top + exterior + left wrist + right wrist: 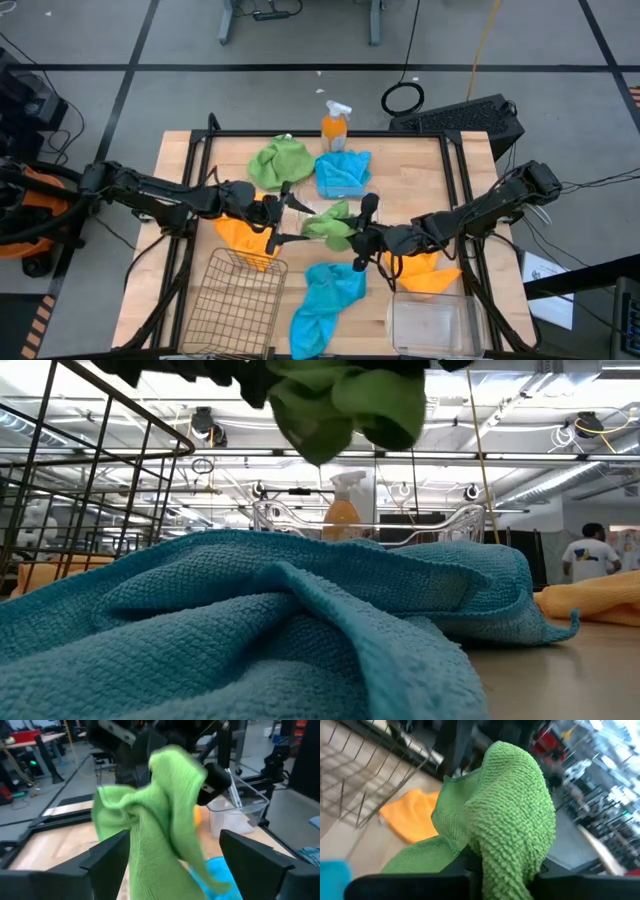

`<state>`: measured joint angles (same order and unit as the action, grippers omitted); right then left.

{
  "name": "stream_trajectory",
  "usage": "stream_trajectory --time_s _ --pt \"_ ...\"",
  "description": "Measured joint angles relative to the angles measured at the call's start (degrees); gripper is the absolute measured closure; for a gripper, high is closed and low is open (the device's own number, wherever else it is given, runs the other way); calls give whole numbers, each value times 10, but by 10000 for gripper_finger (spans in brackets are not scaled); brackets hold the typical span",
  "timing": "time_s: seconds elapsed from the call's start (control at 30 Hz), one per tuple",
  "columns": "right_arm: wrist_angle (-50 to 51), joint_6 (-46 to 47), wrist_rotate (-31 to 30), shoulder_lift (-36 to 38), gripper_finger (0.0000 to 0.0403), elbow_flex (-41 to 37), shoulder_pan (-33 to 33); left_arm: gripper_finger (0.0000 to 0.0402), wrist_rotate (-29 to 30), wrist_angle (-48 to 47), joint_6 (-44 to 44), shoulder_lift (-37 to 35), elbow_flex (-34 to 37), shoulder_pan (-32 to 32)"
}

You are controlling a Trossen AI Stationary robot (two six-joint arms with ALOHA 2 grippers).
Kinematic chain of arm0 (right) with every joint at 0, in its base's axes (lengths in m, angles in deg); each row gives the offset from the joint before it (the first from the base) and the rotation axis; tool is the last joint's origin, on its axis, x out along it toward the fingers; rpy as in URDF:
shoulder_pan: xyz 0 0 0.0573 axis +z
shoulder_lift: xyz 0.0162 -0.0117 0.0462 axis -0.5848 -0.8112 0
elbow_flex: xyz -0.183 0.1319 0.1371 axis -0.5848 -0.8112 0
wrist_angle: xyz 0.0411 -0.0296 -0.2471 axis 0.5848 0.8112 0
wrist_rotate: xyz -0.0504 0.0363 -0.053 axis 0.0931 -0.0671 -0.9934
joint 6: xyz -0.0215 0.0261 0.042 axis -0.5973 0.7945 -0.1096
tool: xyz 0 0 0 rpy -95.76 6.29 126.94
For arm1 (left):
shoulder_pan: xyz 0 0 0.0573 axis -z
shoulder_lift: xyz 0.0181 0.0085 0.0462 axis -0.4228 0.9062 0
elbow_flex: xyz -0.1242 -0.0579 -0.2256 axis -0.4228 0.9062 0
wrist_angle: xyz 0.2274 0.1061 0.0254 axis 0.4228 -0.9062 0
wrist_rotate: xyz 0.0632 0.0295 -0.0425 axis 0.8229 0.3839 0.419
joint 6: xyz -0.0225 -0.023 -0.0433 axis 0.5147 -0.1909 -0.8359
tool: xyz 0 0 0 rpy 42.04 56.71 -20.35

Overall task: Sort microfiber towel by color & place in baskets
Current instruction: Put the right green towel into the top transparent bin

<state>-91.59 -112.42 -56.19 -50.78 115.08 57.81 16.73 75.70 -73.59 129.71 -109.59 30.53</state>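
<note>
**Green towel held in the air between both grippers**

I have both arms reaching in toward the table's middle. The right gripper (362, 243) comes in from the right edge, elbow bent, and is clamped on a green towel (330, 224) that hangs clear of the wood; in the right wrist view the cloth (505, 815) bunches over the fingers. The left gripper (283, 216) stretches in from the left edge, jaws spread wide with the cloth (155, 815) between the fingers (107, 855). I can't tell if they touch it.

Towel count from above: two green, two blue, two orange.
- second green towel (281, 162) lies at the far side, beside a blue towel (343, 172)
- other blue towel (325, 300) lies at the near edge between the baskets
- one orange towel (246, 238) sits under the left arm, touching the wire basket (232, 310)
- other orange towel (428, 274) lies under the right arm, just beside a clear basket (432, 322)

Baskets I can count from above: three. The low view shows the third, a clear basket (365, 520), near the spray bottle (335, 125).
</note>
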Motion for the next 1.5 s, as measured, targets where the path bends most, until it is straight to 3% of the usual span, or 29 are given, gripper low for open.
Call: stream_trajectory --time_s 0.17,0.37,0.57,0.73,0.87,1.07,1.5 --pt "92 48 66 20 357 0 5 85 37 -61 39 -43 0 19" --pt "56 21 167 22 357 0 6 103 46 -54 66 -34 0 24" --pt "-5 -33 169 22 357 0 0 115 -30 44 20 10 1 32" --pt "-25 -62 167 22 357 0 -11 116 -34 134 -9 51 1 41" --pt "-32 -63 164 22 357 0 -22 116 -20 172 -9 80 1 43" --pt "-50 -44 117 22 357 0 -36 116 67 193 -9 107 1 37" --pt "-97 -56 121 21 357 0 -41 116 55 225 -39 121 1 21"
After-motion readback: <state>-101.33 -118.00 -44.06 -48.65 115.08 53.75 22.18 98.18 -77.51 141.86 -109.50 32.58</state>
